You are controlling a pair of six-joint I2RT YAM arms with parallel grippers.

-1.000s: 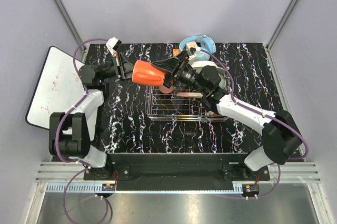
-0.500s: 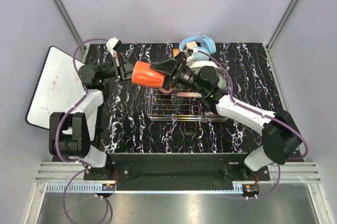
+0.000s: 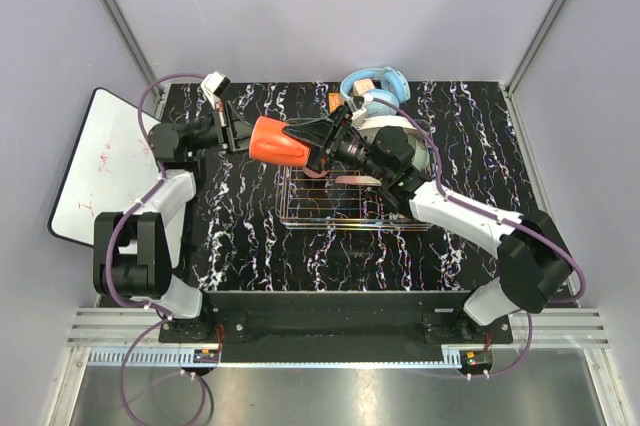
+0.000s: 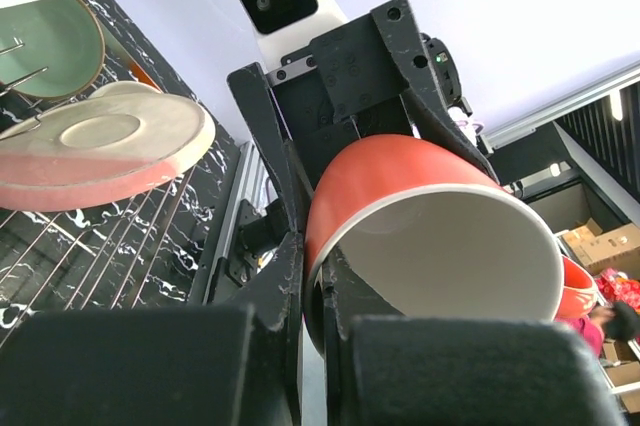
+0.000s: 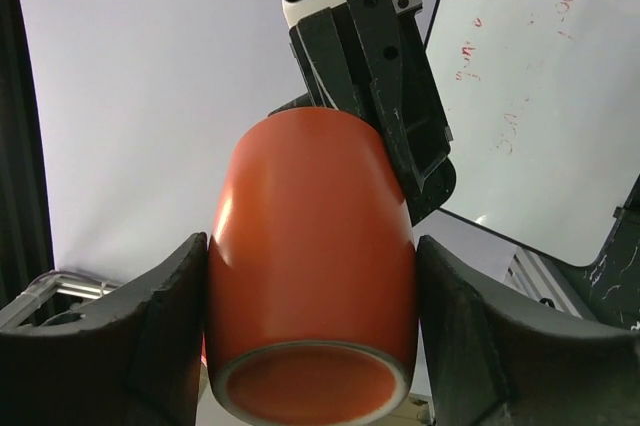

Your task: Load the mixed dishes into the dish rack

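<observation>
Claw, left (image 3: 245, 136), top view: arm reaches along the far-left part of the desk (image 3: 240, 236). Its jaws are clamped on the rim of the orange-outside white bowl (image 3: 275, 141). Bowl is in the air on its side, near the far-left corner of the wire dish rack (image 3: 340, 211). Right arm stretches diagonally over the rack and hides most of its contents. Right claw (image 3: 305, 144) sits at the bowl's base end.

Left wrist view: own fingers (image 4: 140, 366) are blurred at the frame bottom and pinch the rim. Bowl shows a white inside and a glossy orange outside. Pink-and-cream plate (image 4: 100, 151) stands on edge in the rack. Pale green bowl (image 4: 50, 46) is beyond it, cut by the frame edge.

Right wrist view: jaws stand wide, one finger on each side of the orange wall, with the base towards the camera. Pads are right at the wall; cannot tell whether they press it. White board (image 5: 540, 96) with red marks, partly cut off, is at right.
</observation>
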